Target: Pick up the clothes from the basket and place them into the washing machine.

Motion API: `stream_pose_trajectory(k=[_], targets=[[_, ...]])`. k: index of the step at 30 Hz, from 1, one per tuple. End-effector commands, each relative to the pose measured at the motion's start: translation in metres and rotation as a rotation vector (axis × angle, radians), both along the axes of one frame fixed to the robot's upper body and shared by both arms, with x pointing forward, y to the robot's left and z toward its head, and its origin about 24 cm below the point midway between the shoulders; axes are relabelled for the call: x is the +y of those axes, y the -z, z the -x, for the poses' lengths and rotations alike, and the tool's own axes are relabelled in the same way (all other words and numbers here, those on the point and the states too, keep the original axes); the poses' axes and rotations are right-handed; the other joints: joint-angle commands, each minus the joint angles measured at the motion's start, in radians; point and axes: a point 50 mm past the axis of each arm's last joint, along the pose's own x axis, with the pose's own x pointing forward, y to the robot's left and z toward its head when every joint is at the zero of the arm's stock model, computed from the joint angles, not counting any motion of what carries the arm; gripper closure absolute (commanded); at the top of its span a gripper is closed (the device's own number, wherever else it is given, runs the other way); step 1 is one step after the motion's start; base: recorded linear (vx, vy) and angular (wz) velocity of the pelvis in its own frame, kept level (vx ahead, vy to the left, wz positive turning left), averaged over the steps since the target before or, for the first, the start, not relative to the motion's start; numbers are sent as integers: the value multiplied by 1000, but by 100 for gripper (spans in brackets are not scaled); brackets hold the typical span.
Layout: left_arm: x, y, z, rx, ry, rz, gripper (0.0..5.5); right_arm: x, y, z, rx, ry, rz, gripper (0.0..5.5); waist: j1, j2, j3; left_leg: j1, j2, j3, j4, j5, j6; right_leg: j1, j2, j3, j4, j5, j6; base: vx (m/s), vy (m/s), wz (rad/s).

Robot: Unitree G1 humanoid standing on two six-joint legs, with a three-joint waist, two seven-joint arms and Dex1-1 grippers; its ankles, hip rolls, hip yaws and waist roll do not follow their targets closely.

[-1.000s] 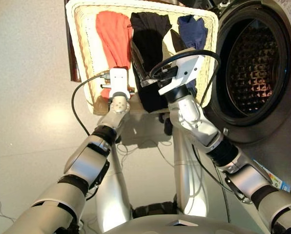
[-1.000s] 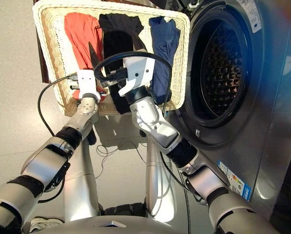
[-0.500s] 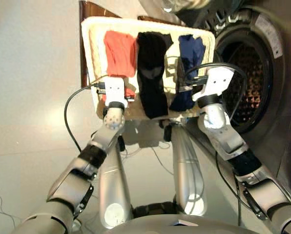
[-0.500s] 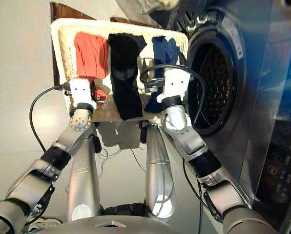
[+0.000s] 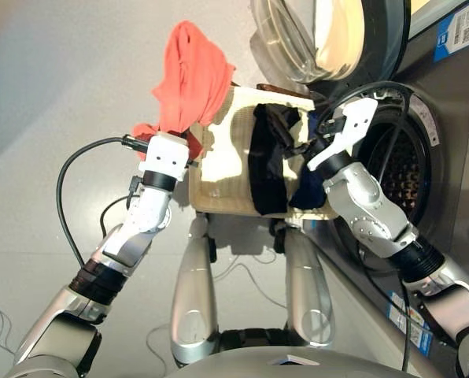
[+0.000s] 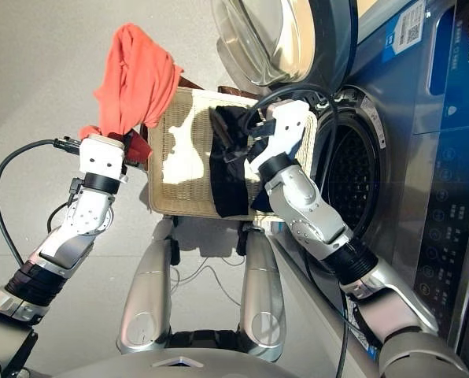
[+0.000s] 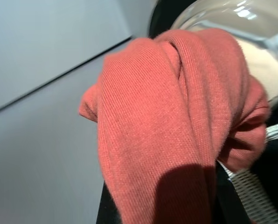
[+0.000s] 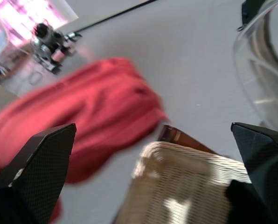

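Note:
My left gripper point(image 5: 174, 132) is shut on the coral-red garment point(image 5: 191, 79) and holds it raised above and to the left of the cream wicker basket point(image 5: 223, 161). The cloth point(image 7: 176, 116) hides its fingers. The black garment point(image 5: 267, 161) lies in the basket's middle. The navy one point(image 5: 308, 190) sits at the right end, partly behind my right arm. My right gripper point(image 5: 317, 135) hovers open over those two, fingers point(image 8: 36, 163) spread with nothing between. To the right, the washing machine's drum point(image 5: 408, 177) gapes, its glass door point(image 5: 313, 39) swung open above the basket.
A brown wooden edge point(image 5: 286, 89) shows behind the basket's far rim. A black cable point(image 5: 65, 181) loops off my left wrist over the grey floor point(image 5: 53, 94). The machine's front panel point(image 6: 455, 181) with printed controls runs down the right side.
The camera has tilted up. My left gripper has lifted the coral-red garment out of the basket, up and leftward. My right gripper moved from the black garment toward the basket's right end.

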Motion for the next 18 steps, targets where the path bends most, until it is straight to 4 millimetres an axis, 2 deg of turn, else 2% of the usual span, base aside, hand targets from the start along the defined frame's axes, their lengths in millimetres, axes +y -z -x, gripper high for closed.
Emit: stream_pose_trajectory(k=[1, 5, 13, 15, 18], targets=[[-27, -36, 27, -257, 187, -80, 550, 15, -39, 12, -127, -144, -49, 0, 2, 3, -11, 81, -24, 31, 32, -102, -7, 85, -14, 41, -238, 156, 85, 0, 0, 0], [-42, -40, 29, -319, 250, -167, 550, 32, -50, 9, -150, -179, -49, 0, 2, 14, -11, 67, -27, 25, 65, -114, -4, 82, -20, 44, -226, 148, 83, 0, 0, 0], [-45, -36, 27, -335, 249, -215, 550, 55, -67, 15, -197, -255, -76, 0, 5, 20, -11, 44, -21, 27, 79, -112, -2, 59, -20, 49, -219, 146, 82, 0, 0, 0], [-46, -35, 27, -336, 248, -223, 550, 58, -69, 16, -202, -272, -82, 0, 6, 21, -11, 38, -21, 27, 81, -111, -1, 55, -19, 50, -217, 147, 81, 0, 0, 0], [-48, -36, 29, -362, 253, -250, 550, 62, -62, 13, -166, -271, -75, 0, 7, 25, -11, 30, -20, 26, 84, -108, -3, 48, -19, 49, -214, 143, 79, 0, 0, 0]])
